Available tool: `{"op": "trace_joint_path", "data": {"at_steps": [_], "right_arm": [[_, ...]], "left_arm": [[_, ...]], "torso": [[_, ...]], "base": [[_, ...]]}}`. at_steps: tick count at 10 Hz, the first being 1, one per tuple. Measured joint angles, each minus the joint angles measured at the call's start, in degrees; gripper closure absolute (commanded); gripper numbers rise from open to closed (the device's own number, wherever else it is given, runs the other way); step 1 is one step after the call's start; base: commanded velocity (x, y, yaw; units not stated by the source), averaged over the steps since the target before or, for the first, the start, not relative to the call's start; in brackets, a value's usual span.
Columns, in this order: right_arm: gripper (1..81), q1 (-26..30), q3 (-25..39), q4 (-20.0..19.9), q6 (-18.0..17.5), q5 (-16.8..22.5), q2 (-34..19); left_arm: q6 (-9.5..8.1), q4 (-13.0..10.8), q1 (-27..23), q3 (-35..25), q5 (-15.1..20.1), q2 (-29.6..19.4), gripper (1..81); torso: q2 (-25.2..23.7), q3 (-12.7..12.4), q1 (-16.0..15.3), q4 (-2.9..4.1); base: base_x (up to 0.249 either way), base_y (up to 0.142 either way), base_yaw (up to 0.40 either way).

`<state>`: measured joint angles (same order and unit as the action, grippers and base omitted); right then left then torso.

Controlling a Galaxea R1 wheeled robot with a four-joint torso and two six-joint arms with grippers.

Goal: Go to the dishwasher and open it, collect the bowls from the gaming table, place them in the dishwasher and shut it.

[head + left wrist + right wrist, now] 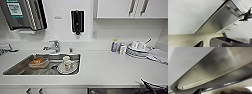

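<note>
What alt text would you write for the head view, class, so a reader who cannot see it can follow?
A white kitchen counter seen from above, with a steel sink at left holding cups on a plate and a container. A tap stands behind the sink; stacked plates and a bottle sit at right.

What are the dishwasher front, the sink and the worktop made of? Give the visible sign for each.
Dishwasher front: apparently brushed stainless steel, grey with a soft streaked sheen, and a matching bar handle.
Sink: likely stainless steel, grey and reflective.
Worktop: smooth, plain white, matte; laminate or a solid composite, the look leaves it open.
</note>
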<state>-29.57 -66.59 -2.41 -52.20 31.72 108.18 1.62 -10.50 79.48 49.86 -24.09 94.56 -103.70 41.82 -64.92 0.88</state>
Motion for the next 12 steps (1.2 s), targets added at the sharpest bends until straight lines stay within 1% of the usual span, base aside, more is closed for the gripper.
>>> {"op": "trace_joint_path", "data": {"at_steps": [2,3,5,7,9,12], "right_arm": [[1.0,-1.23,-1.28,0.63,-0.28,-2.73,2.68],[1.0,-1.67,-1.44,0.79,-0.39,-3.58,2.95],[1.0,-1.9,-1.77,0.82,-0.41,-4.0,3.23],[1.0,-3.04,-3.23,0.68,-0.91,-5.44,4.19],[1.0,-4.41,-4.04,0.07,-1.21,-7.72,4.28],[1.0,-5.12,-4.34,0.51,-1.68,-8.87,4.36]], "left_arm": [[-0.02,0.0,0.0,0.13,-0.02,0.04,1.0],[-0.05,0.0,0.0,0.13,-0.05,0.04,1.0],[-0.05,0.0,0.0,0.13,-0.05,0.15,1.0],[0.06,0.0,0.0,0.13,0.0,0.59,1.0],[0.11,0.0,0.0,0.13,0.0,0.59,1.0],[0.11,-0.02,0.0,0.17,0.02,0.89,1.0]], "torso": [[0.0,0.0,0.0,0.0],[0.0,0.0,0.0,0.0],[0.0,0.0,0.0,0.0],[0.0,0.0,0.0,0.0],[0.0,0.0,0.0,0.0],[0.0,0.0,0.0,0.0]], "base": [[0.0,0.0,0.0],[0.0,0.0,0.0],[0.0,0.0,0.0],[0.0,0.0,0.0],[0.0,0.0,0.0],[0.0,0.0,0.0]]}}
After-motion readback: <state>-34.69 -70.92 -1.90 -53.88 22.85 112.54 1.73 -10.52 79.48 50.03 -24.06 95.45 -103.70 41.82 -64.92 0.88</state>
